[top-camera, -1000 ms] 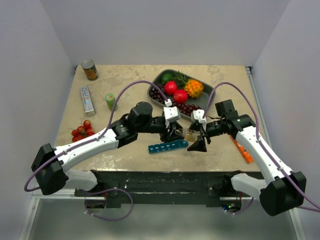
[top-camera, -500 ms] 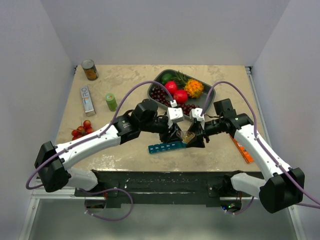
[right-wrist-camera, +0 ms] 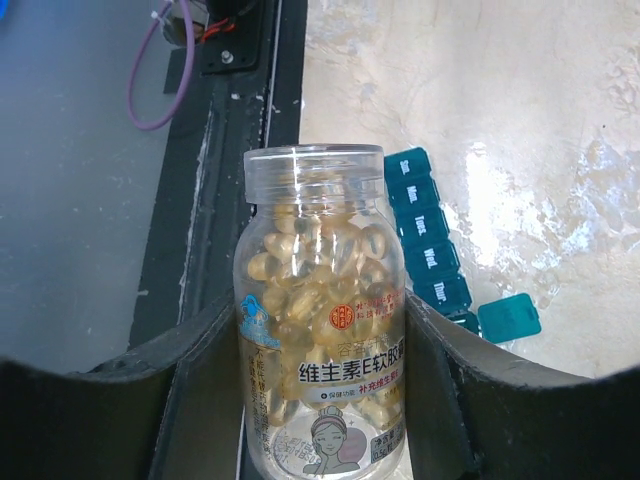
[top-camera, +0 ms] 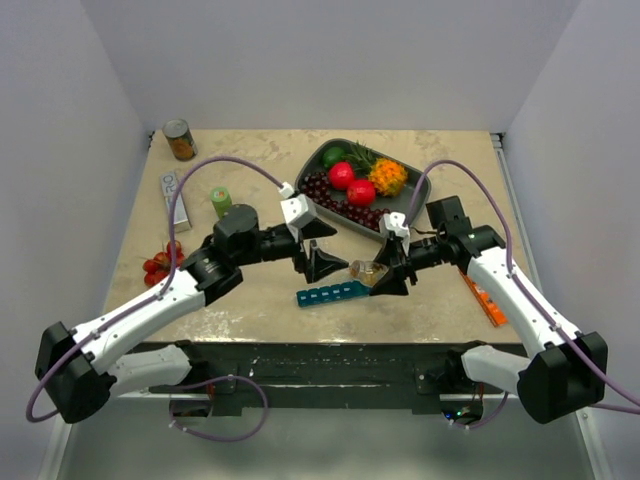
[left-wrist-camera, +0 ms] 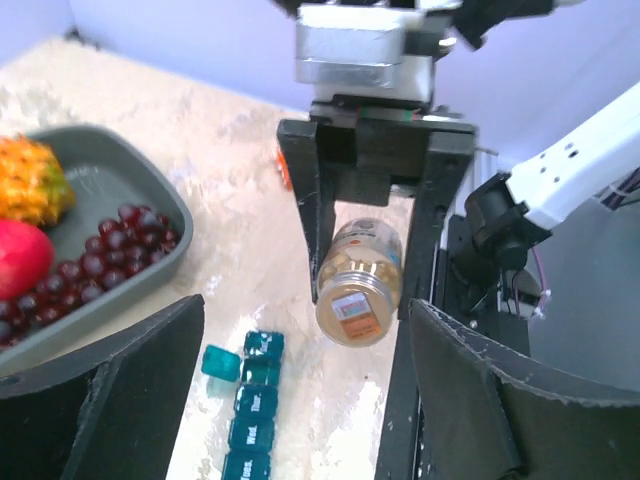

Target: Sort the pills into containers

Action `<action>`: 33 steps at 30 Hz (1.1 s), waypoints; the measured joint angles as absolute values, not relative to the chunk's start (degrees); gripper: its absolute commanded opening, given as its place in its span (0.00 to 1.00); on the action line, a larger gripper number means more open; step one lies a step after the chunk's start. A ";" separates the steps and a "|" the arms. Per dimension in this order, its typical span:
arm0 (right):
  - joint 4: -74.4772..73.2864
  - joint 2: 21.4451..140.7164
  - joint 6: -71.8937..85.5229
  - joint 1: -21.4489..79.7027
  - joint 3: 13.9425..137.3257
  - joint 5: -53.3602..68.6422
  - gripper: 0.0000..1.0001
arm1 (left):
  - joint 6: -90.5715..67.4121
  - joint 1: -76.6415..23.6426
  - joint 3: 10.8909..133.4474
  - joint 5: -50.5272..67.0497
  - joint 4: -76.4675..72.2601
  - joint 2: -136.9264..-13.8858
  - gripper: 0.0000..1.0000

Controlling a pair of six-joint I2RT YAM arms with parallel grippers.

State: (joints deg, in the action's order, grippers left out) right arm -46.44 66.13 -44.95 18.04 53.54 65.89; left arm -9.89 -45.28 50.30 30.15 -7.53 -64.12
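Observation:
A small clear bottle [right-wrist-camera: 320,350] full of tan-yellow pills [right-wrist-camera: 325,275] lies between the fingers of my right gripper [right-wrist-camera: 320,400], which is shut on its body. From above, the bottle [top-camera: 364,270] hangs tilted just over the right end of the teal containers strip [top-camera: 334,293], held by the right gripper [top-camera: 382,272]. My left gripper [top-camera: 335,252] stands open a little to the left of the bottle, holding nothing. In the left wrist view the left gripper [left-wrist-camera: 310,400] faces the bottle [left-wrist-camera: 358,288] end on. Below it is the strip [left-wrist-camera: 245,415] with one lid [left-wrist-camera: 220,362] flipped open.
A grey fruit tray [top-camera: 304,183] with fruit and dark cherries sits behind the grippers. An orange box [top-camera: 484,301] lies under the right forearm. A tin can [top-camera: 180,140], a white box [top-camera: 174,197], a green bottle [top-camera: 221,203] and small red tomatoes stand at the left.
My left gripper has opened and drawn back to the left, away from the bottle. The right gripper closed on the bottle and keeps it over the strip's right end.

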 measured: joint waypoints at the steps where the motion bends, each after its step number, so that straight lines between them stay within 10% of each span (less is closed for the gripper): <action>1: -46.30 66.13 -44.64 17.89 53.54 66.24 0.08 | -10.44 -44.53 48.95 30.55 -9.19 -62.30 0.88; 13: -29.23 66.85 -22.92 9.56 50.87 80.75 0.08 | -9.08 -44.25 44.60 37.91 -17.08 -58.65 0.88; 33: -41.56 64.31 -39.27 11.31 53.58 75.48 0.09 | -4.82 -44.71 52.99 41.98 -15.94 -70.48 0.84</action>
State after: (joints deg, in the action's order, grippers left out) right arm -41.56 64.31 -39.27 11.31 53.58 75.48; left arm -4.82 -44.71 52.99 41.98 -15.94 -70.48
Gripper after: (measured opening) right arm 0.558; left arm 0.873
